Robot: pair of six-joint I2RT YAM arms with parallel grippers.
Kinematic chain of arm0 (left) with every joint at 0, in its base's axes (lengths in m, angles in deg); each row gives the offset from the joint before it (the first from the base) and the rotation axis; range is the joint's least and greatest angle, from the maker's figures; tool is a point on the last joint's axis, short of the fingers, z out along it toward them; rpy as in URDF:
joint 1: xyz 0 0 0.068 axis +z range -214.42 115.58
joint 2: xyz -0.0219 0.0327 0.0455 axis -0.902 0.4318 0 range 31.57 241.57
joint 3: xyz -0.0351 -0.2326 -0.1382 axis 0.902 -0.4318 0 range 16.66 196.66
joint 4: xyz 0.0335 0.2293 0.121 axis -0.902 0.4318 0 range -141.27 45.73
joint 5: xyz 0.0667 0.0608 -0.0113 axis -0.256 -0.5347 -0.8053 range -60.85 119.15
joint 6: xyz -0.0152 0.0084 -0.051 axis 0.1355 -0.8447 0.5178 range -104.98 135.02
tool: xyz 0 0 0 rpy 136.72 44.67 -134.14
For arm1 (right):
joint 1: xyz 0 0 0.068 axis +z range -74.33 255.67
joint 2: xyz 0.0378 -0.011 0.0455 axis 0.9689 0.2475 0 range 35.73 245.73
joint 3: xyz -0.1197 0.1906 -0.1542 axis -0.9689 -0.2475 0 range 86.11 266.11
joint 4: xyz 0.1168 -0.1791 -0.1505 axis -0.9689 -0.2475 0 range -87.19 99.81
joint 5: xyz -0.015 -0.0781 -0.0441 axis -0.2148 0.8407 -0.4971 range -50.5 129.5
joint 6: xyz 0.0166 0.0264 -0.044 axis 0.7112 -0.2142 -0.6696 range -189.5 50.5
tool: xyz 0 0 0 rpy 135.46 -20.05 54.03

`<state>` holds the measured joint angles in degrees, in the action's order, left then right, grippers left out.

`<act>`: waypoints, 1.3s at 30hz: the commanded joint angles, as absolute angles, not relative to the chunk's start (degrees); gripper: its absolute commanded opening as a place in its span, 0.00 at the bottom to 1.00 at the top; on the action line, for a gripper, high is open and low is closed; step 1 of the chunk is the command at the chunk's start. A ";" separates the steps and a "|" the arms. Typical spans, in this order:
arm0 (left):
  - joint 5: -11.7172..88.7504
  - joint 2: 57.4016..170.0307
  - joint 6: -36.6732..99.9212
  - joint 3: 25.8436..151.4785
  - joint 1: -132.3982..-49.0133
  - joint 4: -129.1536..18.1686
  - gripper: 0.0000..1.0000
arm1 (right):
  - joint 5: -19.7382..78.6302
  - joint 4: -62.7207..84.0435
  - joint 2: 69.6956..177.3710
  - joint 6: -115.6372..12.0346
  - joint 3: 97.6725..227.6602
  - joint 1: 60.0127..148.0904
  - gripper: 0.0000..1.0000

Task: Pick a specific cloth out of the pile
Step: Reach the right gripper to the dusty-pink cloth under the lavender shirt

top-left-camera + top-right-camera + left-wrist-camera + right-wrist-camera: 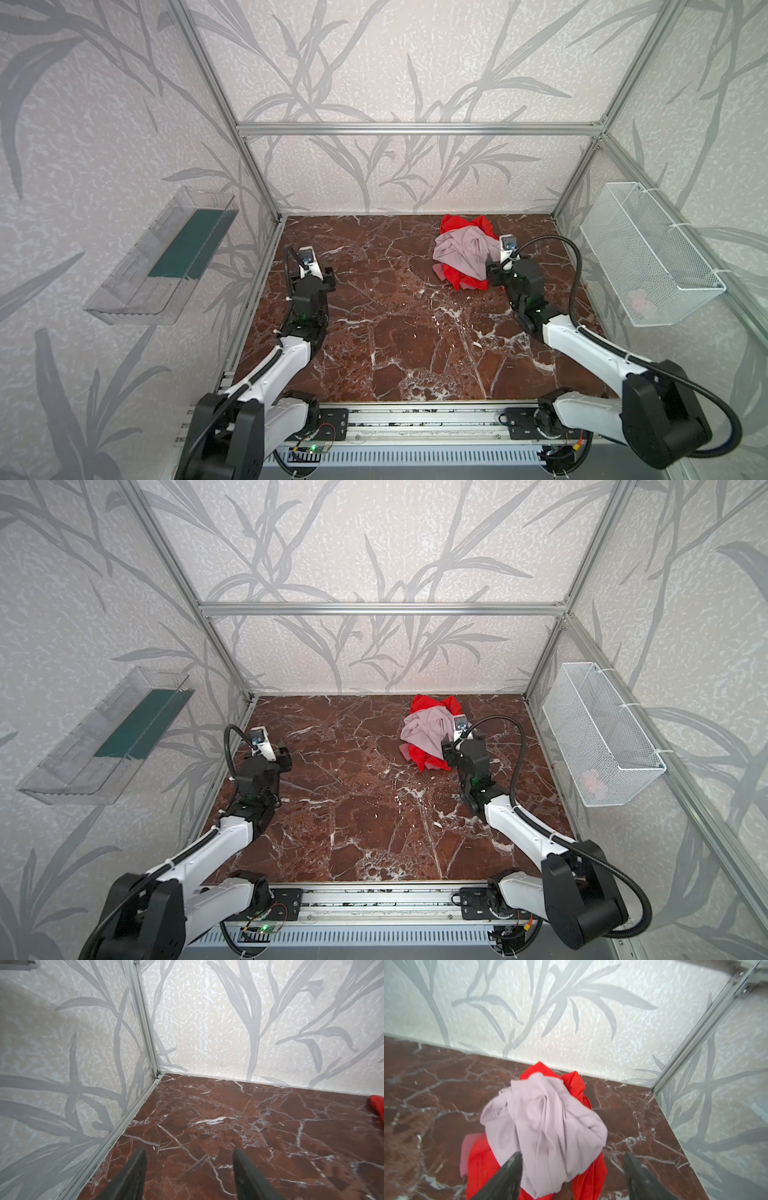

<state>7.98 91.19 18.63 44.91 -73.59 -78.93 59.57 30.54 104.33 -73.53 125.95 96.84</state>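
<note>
Dusty-rose cloth peeks beneath the pile; both hands gape, grasping nothing.

Bare marble — pile far-right

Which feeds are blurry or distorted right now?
Right wrist view: soft motion blur over the pile and floor; tool tips dark. Left wrist view: motion blur towards the right, floor veins smeared there. Both top views: sharp, with wide-angle bending of the frame edges.
</note>
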 commanded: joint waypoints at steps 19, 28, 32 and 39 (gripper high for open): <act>19.41 91.51 38.08 56.79 -74.52 -42.24 0.59 | 45.71 -8.69 137.80 -62.71 157.95 113.02 0.40; 19.41 93.48 36.74 56.80 -74.52 -43.29 0.59 | 51.93 -16.55 150.31 -63.06 171.64 112.56 0.35; 19.87 93.95 36.33 56.99 -74.52 -43.25 0.59 | 53.94 -18.05 153.50 -64.05 174.97 112.24 0.35; 19.71 94.17 35.60 56.97 -74.52 -43.89 0.59 | 57.21 -19.68 158.31 -66.05 179.29 111.23 0.35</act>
